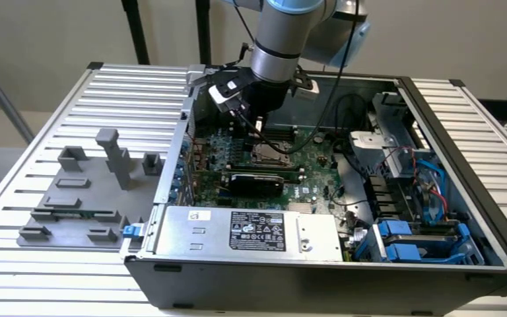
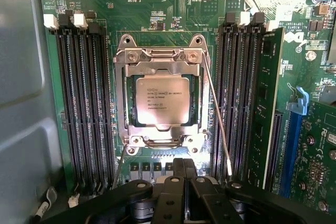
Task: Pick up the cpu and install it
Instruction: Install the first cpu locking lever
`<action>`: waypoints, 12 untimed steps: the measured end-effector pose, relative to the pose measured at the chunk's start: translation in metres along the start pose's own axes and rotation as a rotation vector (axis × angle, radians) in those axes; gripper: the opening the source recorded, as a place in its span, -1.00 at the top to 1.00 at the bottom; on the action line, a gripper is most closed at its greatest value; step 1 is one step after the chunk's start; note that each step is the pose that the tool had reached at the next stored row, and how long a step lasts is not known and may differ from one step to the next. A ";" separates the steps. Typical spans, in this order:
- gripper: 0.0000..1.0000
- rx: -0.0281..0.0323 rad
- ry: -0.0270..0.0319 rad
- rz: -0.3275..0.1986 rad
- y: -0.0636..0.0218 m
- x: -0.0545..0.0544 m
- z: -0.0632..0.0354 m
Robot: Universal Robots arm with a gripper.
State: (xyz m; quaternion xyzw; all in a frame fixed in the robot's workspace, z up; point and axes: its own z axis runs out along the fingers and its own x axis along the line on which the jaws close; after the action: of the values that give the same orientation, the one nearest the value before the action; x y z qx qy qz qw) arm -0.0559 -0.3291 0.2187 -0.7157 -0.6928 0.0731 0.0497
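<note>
The hand (image 2: 184, 167) hangs over the motherboard (image 2: 157, 11) with its fingers pressed together and nothing between them. The cpu (image 2: 161, 99) lies flat inside the metal socket frame (image 2: 160, 55), silvery top up. It is apart from the hand, a little beyond the fingertips. Rows of memory slots (image 2: 84, 103) flank the socket frame on both sides, and a thin wire lever (image 2: 218, 121) slants along one edge of it. In the exterior view the arm (image 1: 280, 39) reaches down into the open computer case (image 1: 324, 284), directly above the socket frame.
</note>
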 end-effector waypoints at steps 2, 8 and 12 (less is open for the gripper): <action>0.79 0.0000 0.0000 0.000 0.0000 0.000 0.0000; 0.79 0.0000 0.0000 0.000 0.0000 0.000 0.0000; 0.79 0.0003 0.0008 0.000 -0.0006 -0.001 -0.0014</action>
State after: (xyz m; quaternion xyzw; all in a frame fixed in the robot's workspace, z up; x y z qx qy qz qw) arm -0.0563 -0.3297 0.2202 -0.7157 -0.6927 0.0729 0.0501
